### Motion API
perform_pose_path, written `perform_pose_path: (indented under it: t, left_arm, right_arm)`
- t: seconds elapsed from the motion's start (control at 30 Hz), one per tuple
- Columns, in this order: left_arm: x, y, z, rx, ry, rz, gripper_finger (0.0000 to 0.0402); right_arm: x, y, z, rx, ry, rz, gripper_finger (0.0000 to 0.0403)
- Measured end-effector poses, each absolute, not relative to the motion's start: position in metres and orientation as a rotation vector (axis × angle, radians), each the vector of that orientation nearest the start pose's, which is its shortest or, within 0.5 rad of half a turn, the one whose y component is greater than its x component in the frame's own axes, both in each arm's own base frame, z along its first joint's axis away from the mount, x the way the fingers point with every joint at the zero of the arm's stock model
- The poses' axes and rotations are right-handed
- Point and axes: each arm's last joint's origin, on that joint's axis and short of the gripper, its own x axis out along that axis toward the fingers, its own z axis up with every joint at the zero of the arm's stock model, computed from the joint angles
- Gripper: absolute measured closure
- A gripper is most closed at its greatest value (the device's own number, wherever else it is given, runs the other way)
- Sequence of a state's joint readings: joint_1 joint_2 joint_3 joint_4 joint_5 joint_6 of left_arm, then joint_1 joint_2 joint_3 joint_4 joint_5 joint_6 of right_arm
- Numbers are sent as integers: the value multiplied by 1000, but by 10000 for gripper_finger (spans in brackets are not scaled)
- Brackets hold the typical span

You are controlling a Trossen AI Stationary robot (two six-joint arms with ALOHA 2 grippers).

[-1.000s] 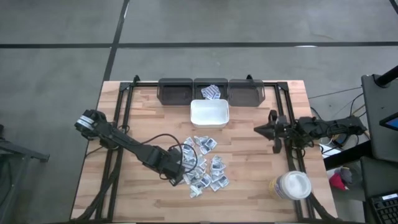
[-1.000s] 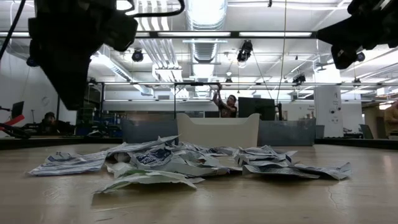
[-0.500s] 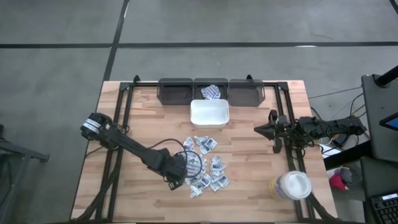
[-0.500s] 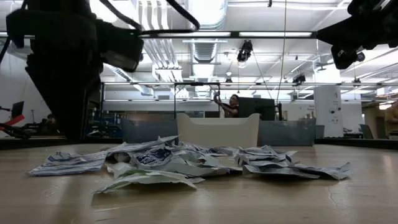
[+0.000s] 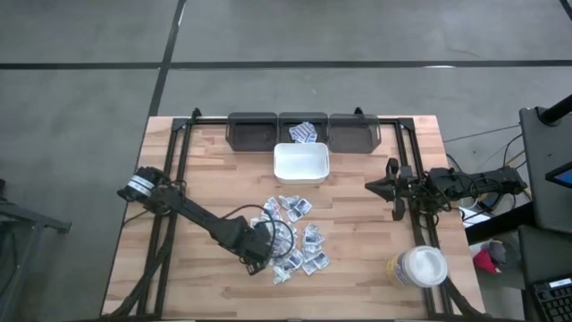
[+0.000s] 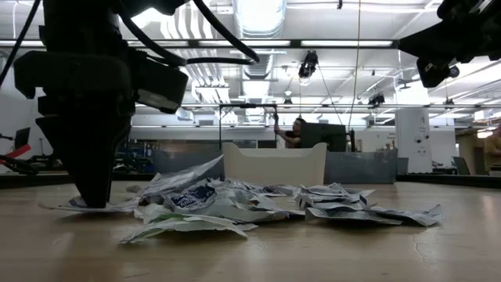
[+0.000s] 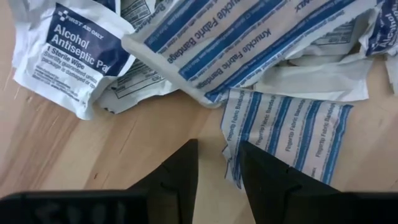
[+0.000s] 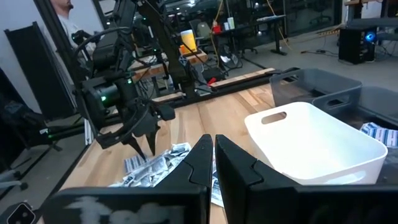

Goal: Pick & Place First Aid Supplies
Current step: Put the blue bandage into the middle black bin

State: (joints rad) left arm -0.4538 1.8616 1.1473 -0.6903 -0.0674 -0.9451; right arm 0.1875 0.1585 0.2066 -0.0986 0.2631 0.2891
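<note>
L gripper (image 5: 256, 262) sits low-centre of frame, tips down at the worktop (image 5: 357, 215), jaws apart w/ nothing between. First aid supplies (image 5: 299, 237) lie heaped just right of it. Nearest is a striped bandage sachet (image 7: 292, 134) whose edge touches one finger; its long axis looks to run about across the fingers, so a small sideways shift wouldn't straddle it. White bin (image 5: 300, 163) is upper centre. R gripper (image 5: 371, 187) waits centre-right, jaws together, well apart, so L arm is nearer.

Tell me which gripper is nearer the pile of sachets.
Left. The left gripper is down at the near-left edge of the pile of sachets, fingers open. The right gripper waits shut, raised off to the pile's far right.
</note>
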Motion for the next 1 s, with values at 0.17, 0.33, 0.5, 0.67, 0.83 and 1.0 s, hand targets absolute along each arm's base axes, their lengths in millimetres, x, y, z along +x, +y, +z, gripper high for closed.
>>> perform_pose_path:
  t: [0.17, 0.33, 0.5, 0.67, 0.83, 1.0]
  left_arm:
    - [302, -146, 139, -436, 1414, 354, 292]
    - [299, -144, 139, -434, 1433, 375, 346]
    - [298, -144, 139, -457, 1433, 395, 395]
    - [297, -144, 148, -488, 1432, 371, 400]
    - [287, -143, 169, -539, 1461, 308, 401]
    - [277, -140, 204, -620, 1454, 251, 401]
  right_arm:
    - [96, 11, 212, 305, 38, -84, 385]
    - [97, 11, 212, 306, 38, -84, 385]
    - [97, 11, 212, 310, 38, -84, 385]
    - [97, 11, 212, 311, 38, -84, 385]
    - [97, 11, 212, 310, 40, -83, 385]
    - [97, 11, 212, 303, 41, -84, 385]
